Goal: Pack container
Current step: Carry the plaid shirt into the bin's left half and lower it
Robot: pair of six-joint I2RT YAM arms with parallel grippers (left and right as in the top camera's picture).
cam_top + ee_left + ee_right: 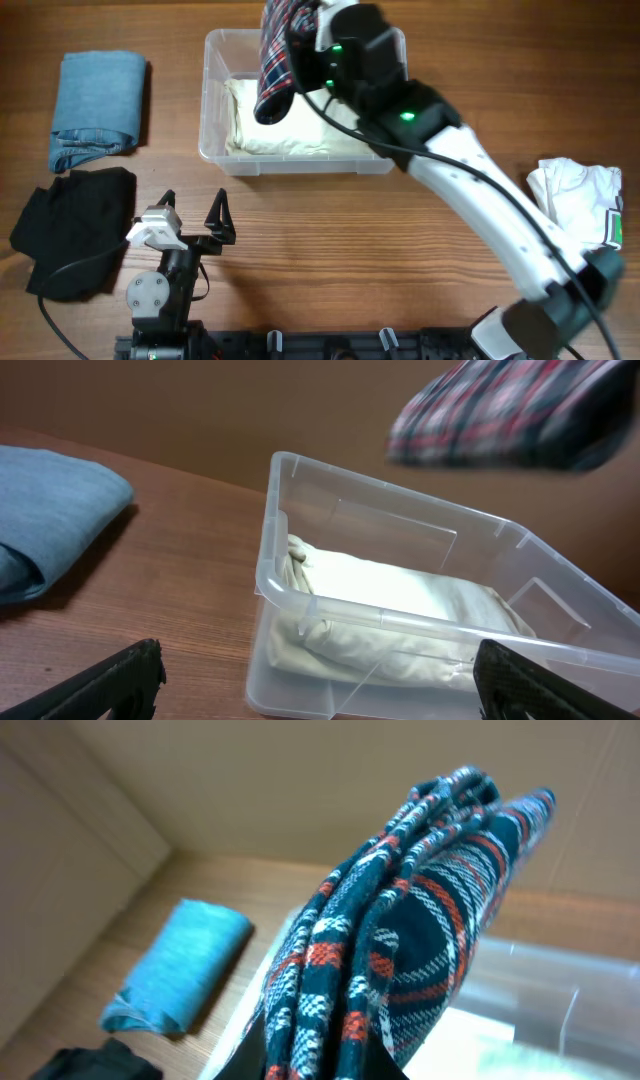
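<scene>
Container sits far-centre on the counter, cream fabric inside. My right jaws grasp a plaid garment above it; my left jaws are released. Left wrist: container close ahead, plaid over its far right. Right wrist: plaid dangles, folded denim at left.

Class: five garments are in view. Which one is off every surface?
The plaid garment, hanging from the right tool above the container; the cream one lies inside it, the denim, black and white ones on the table.
</scene>
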